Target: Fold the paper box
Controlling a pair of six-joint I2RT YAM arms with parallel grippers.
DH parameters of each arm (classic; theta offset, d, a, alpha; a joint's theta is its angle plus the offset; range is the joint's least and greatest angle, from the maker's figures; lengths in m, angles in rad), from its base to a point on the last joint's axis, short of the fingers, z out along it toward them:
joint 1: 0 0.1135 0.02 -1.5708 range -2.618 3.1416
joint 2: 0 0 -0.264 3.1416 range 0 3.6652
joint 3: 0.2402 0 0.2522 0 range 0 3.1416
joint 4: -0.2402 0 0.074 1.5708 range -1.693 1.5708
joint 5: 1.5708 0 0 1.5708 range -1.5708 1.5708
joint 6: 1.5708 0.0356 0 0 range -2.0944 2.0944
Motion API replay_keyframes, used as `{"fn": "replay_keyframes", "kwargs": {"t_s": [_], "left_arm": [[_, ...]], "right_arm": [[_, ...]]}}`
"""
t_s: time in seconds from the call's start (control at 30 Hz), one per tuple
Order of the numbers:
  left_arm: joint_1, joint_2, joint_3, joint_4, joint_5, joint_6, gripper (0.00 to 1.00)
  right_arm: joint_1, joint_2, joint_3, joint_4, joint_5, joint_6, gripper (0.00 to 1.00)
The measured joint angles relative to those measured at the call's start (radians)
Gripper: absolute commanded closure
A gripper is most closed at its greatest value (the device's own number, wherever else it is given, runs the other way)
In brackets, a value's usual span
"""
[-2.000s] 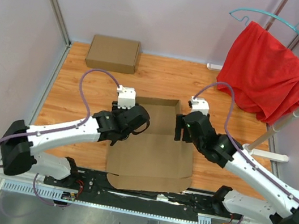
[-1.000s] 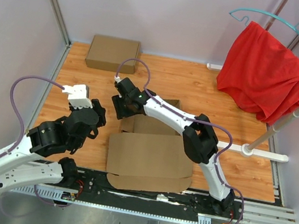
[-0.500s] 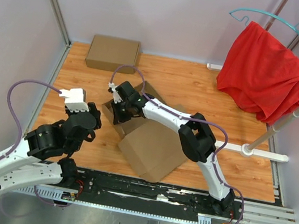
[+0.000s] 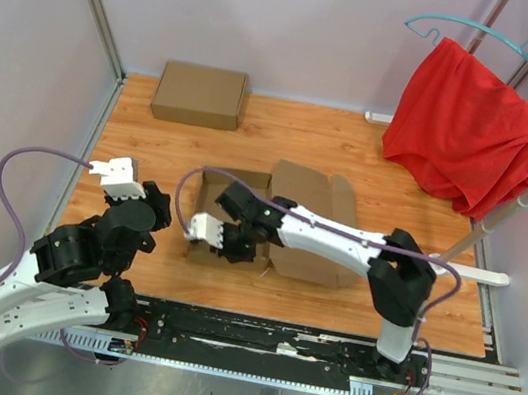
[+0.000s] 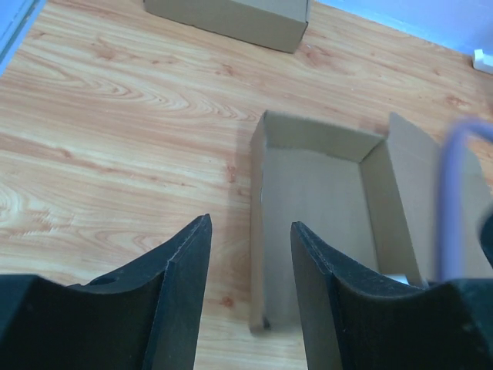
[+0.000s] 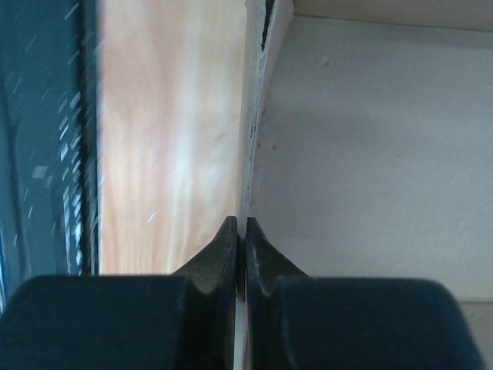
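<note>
While the right gripper (image 6: pixel 239 230), reaching across to the left, is clenched on a thin wall of the paper box (image 4: pixel 318 207), which lies mid-table with its long axis left to right, the left gripper (image 5: pixel 250 225) hangs released just left of it, farther off and apart.

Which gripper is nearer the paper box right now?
Right. The right gripper is pinched shut on a side wall of the paper box. The left gripper hangs open above the tabletop, off the box's left side, touching nothing.
</note>
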Motion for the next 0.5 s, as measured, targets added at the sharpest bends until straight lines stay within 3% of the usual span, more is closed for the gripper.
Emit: {"fn": "replay_keyframes", "kwargs": {"t_s": [0.17,0.3,0.37,0.4,0.43,0.5], "left_arm": [[0.000,-0.032,0.000,-0.002,-0.013,-0.011,0.51],[0.000,-0.072,0.000,-0.005,-0.028,-0.024,0.52],[0.000,-0.096,-0.003,-0.005,-0.032,-0.027,0.53],[0.000,-0.105,-0.005,-0.005,-0.034,-0.028,0.53],[0.000,-0.110,-0.006,-0.005,-0.034,-0.029,0.53],[0.000,-0.110,-0.011,-0.003,-0.034,-0.029,0.53]], "right_arm": [[0.050,-0.213,-0.275,0.032,-0.081,-0.300,0.99],[0.050,-0.302,-0.402,0.053,-0.174,-0.528,0.97],[0.050,-0.312,-0.435,0.063,-0.187,-0.620,0.75],[0.050,-0.311,-0.444,0.072,-0.189,-0.649,0.30],[0.048,-0.310,-0.454,0.091,-0.187,-0.672,0.02],[0.047,-0.311,-0.478,0.151,-0.177,-0.692,0.02]]}}
